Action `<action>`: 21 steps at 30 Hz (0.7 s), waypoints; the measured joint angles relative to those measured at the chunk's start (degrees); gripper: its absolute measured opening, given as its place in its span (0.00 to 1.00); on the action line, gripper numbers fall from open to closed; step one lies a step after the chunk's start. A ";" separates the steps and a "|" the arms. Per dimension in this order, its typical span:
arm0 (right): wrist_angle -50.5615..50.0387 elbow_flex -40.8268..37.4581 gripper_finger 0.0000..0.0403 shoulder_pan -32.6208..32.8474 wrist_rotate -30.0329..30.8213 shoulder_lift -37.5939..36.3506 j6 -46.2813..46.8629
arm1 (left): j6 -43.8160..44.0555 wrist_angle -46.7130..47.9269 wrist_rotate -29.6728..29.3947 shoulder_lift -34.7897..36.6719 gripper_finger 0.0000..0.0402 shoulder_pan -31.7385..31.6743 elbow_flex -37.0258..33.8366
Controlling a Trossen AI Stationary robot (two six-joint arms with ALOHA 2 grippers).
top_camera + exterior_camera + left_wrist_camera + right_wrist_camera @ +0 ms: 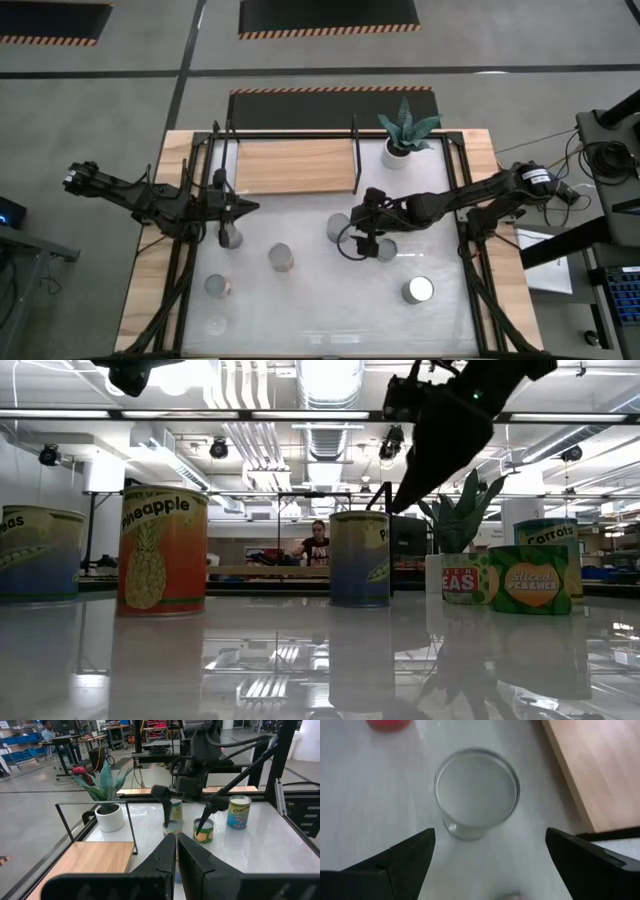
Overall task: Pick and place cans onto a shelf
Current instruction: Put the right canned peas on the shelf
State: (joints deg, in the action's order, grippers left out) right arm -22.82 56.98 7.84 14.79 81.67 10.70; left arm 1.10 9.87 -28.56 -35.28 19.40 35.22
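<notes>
Right gripper (pixel 352 237) spread wide, released, poised above a can (pixel 476 793) standing just off the shelf's (pixel 296 166) front edge, bare tabletop all round it. Left gripper (pixel 246 208) clenched on nothing, near the shelf's front-left corner, beside another can (pixel 231 237). Remaining cans scattered, well apart.
</notes>
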 joint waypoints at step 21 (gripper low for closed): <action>14.77 -1.10 0.91 -2.28 -5.77 11.38 -3.09 | -0.15 -0.22 0.02 -0.22 0.00 0.00 -0.07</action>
State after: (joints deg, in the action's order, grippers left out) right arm -8.05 55.88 5.56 9.02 93.05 7.61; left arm 0.95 9.65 -28.53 -35.50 19.40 35.16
